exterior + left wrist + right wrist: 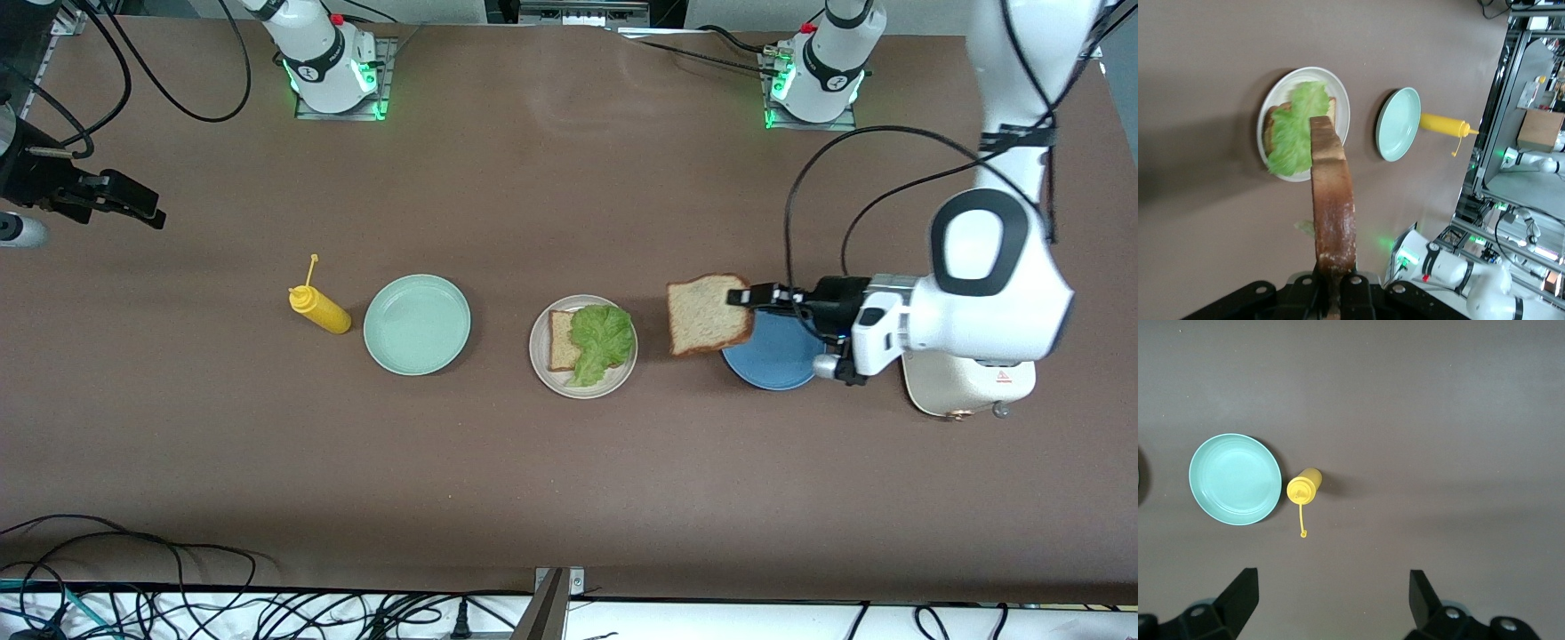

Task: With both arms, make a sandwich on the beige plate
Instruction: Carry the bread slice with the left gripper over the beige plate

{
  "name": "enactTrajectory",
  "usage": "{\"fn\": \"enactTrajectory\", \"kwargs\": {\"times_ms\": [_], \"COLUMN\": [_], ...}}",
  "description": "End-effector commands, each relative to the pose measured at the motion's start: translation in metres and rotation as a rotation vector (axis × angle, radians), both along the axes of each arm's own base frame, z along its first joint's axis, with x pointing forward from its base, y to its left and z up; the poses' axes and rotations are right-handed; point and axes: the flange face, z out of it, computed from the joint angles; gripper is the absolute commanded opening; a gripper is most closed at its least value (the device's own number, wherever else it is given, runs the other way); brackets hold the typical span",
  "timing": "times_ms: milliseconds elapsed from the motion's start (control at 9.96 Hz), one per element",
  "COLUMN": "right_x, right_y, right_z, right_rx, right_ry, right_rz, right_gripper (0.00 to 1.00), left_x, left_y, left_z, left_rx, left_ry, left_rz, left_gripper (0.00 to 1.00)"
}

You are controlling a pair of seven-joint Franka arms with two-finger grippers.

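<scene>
Left gripper (742, 298) pinching square brown-crusted bread slice (709, 314) by its edge, beside round beige plate (544, 363); could droop and land skewed on ruffled green lettuce leaf (602, 341). Right gripper (1331, 593) waits, wide.

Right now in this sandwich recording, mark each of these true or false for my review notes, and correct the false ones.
1. The left gripper is shut on a bread slice held in the air. True.
2. The beige plate already holds bread topped with lettuce. True.
3. The mint-green plate holds a second lettuce leaf. False: nothing lies on it.
4. The right gripper grips the mustard bottle. False: its jaws stand open above the table, and the bottle lies beside the mint-green plate.
5. The held slice rests on the blue plate. False: it hangs clear of the blue plate, not touching it.
</scene>
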Motion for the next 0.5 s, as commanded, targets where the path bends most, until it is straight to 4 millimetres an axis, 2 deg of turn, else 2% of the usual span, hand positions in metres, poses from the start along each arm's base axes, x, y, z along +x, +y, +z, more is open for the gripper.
{"fn": "enactTrajectory", "kwargs": {"times_ms": [0,201,401], "right_x": [-0.004,0.005,0.001], "right_y": [0.0,-0.001,-0.001], "right_z": [0.003,-0.002,0.0], "right_rx": [0.021,0.022,0.021], "right_ry": [0.013,-0.005,0.007], "right_rz": [0.01,0.008,0.01], "right_gripper": [1.0,1.0,1.0], "left_x": [-0.008,-0.013,-0.027], "left_y": [-0.032,-0.055,-0.077], "left_z": [-0.022,-0.036,-0.058], "left_rx": [-0.039,-0.058,-0.058], "left_ry": [-0.001,-0.021,-0.056], "left_rz": [0.124,0.207,0.259], "left_gripper": [0.0,0.0,0.0]}}
